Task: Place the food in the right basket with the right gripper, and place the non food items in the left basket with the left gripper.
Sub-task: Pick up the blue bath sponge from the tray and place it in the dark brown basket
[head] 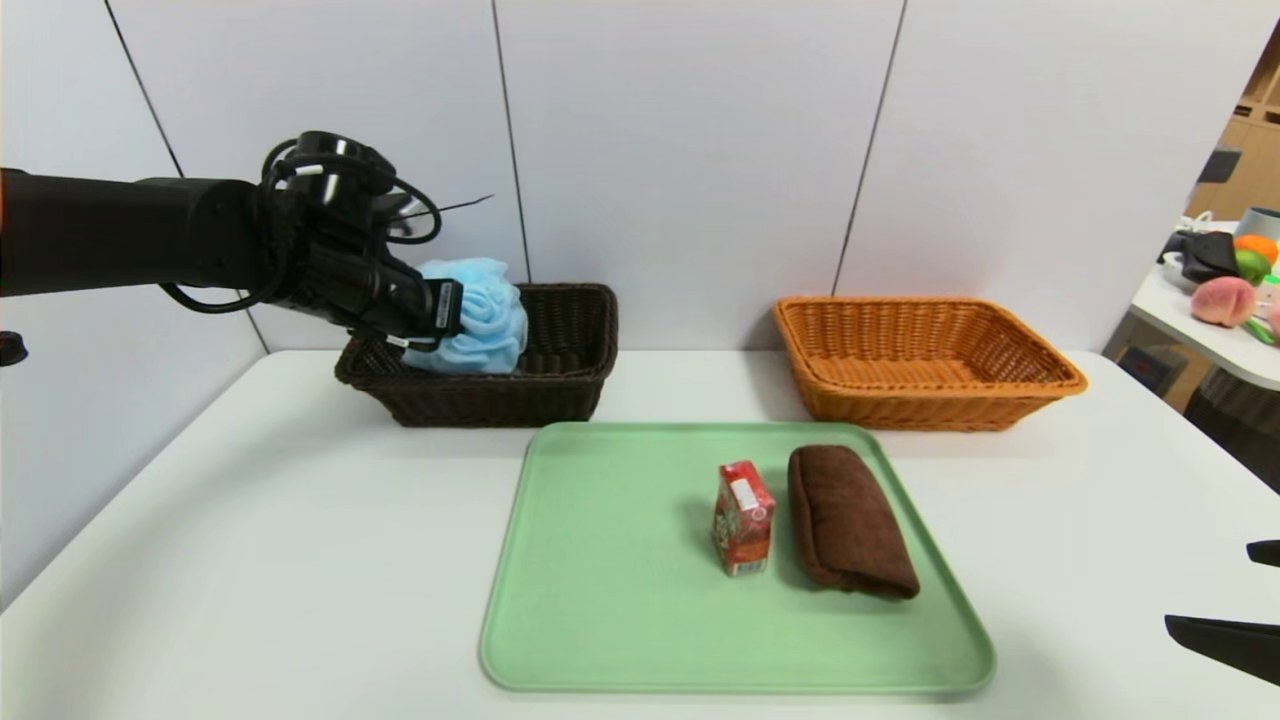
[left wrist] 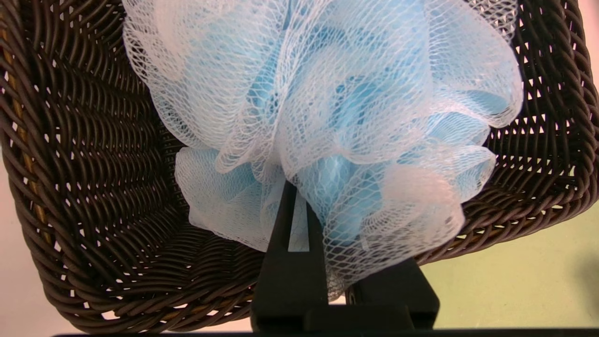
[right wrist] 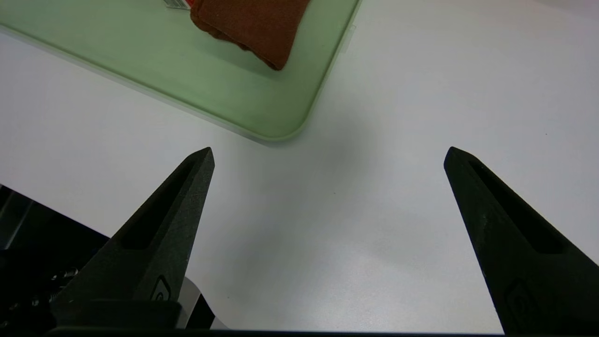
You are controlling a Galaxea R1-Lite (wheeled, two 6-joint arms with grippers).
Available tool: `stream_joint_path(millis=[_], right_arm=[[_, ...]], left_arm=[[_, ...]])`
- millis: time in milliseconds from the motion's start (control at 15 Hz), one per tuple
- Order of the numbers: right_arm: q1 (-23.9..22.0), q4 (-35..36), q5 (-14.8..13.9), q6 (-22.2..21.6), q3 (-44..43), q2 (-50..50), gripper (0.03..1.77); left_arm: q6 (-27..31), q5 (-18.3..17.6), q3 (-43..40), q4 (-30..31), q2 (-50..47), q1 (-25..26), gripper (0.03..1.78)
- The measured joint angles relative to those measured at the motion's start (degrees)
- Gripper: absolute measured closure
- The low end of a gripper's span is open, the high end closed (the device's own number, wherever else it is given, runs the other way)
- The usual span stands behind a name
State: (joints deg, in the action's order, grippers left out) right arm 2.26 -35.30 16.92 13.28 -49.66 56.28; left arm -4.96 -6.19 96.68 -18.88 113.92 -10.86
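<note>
Blue mesh bath puff is pinched in the left gripper, hanging over the left end of the dark brown wicker basket at the back left of the tabletop. Left wrist view: jaws nearly closed on a fold of the mesh bath puff, basket floor directly beneath. Puff looks above the rim rather than resting inside; contact with the floor cannot be confirmed.

Step in hand, as judged: release the puff into the left basket. To do it well:
- lower until the bulk of the puff sits below the rim, so it cannot roll off the edge;
- part the jaws fully; mesh tends to snag on fingertips, so lift straight up and check that no netting trails;
- keep clear of the basket wall on the way out, since the basket is light and could be dragged.

Remaining items: brown rolled towel lies on the right part of the green tray, with the red drink carton standing upright just beside it on its left. Orange-tan wicker basket at back right holds nothing visible.

Right gripper idles well above bare tabletop near the tray's near right corner, jaws spread wide, nothing between them.
</note>
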Motion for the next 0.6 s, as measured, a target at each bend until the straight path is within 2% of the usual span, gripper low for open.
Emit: stream_joint_path(millis=[600], right_arm=[[0.0,0.1,0.0,-0.1,0.4,0.0,0.10]], left_arm=[[0.0,0.0,0.0,0.1,0.0,0.1,1.65]])
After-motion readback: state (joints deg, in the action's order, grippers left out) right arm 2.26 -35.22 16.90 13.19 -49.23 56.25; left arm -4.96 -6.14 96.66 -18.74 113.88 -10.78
